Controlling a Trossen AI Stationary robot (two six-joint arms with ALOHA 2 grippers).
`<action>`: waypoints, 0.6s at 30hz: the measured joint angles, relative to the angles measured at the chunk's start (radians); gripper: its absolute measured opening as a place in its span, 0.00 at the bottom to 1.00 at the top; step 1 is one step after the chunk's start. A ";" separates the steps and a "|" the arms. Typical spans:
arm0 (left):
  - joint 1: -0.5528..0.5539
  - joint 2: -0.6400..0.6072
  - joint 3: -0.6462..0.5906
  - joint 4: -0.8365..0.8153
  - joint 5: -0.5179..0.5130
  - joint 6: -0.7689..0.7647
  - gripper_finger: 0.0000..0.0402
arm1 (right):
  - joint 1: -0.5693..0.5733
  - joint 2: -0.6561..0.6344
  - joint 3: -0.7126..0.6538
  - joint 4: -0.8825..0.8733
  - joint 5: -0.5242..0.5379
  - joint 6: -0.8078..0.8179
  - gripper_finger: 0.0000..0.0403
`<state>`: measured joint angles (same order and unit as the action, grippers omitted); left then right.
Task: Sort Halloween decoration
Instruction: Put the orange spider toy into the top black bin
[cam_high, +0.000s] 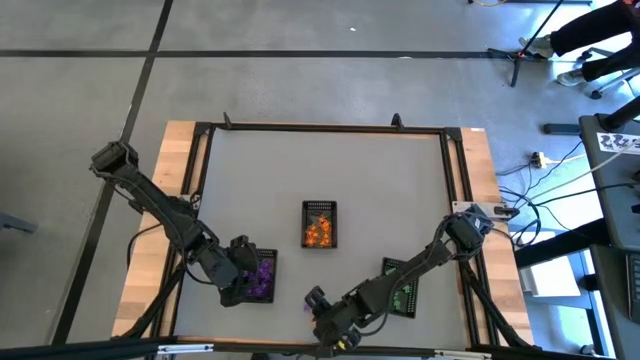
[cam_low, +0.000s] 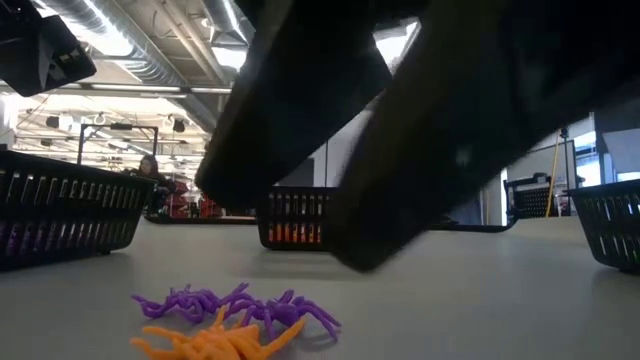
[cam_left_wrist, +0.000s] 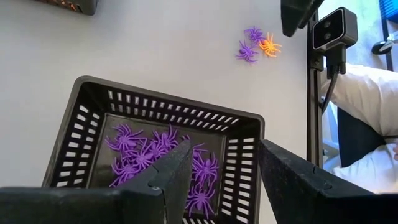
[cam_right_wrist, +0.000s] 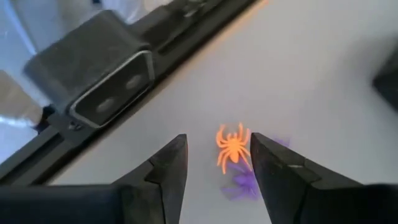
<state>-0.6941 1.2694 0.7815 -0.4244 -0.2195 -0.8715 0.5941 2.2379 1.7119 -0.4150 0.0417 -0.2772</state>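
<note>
Grey desk (cam_high: 330, 165): right gripper (cam_right_wrist: 217, 163), fingers parted and empty, above orange spider (cam_right_wrist: 232, 147); left gripper (cam_left_wrist: 224, 177), fingers part open and empty, over purple-spider tray (cam_left_wrist: 249, 134).

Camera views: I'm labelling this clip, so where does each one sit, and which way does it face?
High: overhead, straight down on both arms and three trays.
Low: table height, looking across at loose spiders, an arm looming.
Left wrist: above the purple-spider tray, left gripper open.
Right wrist: right gripper open over the orange spider.
Low and both wrist views share those loose spiders.
</note>
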 joint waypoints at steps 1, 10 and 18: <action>0.000 0.000 0.000 0.000 0.000 0.000 0.43 | 0.000 0.000 0.000 0.001 -0.008 -0.027 0.43; 0.000 0.000 0.000 0.000 0.000 0.000 0.43 | -0.021 0.019 -0.001 0.042 -0.041 -0.158 0.43; 0.000 0.000 0.000 0.000 0.000 0.000 0.43 | -0.064 0.060 -0.001 0.054 -0.155 -0.173 0.43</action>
<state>-0.6941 1.2694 0.7815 -0.4243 -0.2192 -0.8715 0.5299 2.2983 1.7111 -0.3608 -0.1134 -0.4500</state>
